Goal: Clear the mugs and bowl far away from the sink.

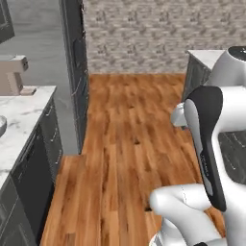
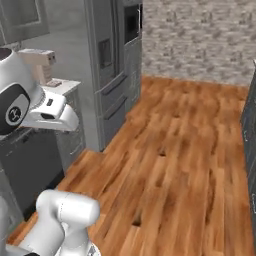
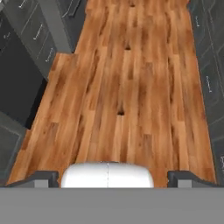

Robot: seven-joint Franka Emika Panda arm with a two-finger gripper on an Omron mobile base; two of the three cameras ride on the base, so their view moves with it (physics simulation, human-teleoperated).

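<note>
Tool (image 3: 112,177) is spread wide with nothing between the tips, looking down at the wood floor (image 3: 127,87) of the aisle between dark cabinets (image 3: 26,57). No mug, bowl or sink can be made out in these frames, so where they sit can't be told. A grey curved rim (image 1: 1,126) pokes in at the left edge of the marble surface (image 1: 21,120) in the left base view; too little shows to call it the bowl. A tan appliance (image 1: 12,74) stands at the far end of that surface, next to the tall fridge (image 2: 112,65).

Handling, as judgement only: mugs are likely small, stiff, light and glazed, so slippery; pinch across the wall at the rim, or across the body away from the handle. The bowl is wider, thin-walled and probably breakable; take one side of the rim, one tip inside and one outside, rather than spanning it.

Orientation: can't read it here. If upright, the mugs' long axis runs vertical with openings up. Handle direction unknown, so check it before approach.
</note>
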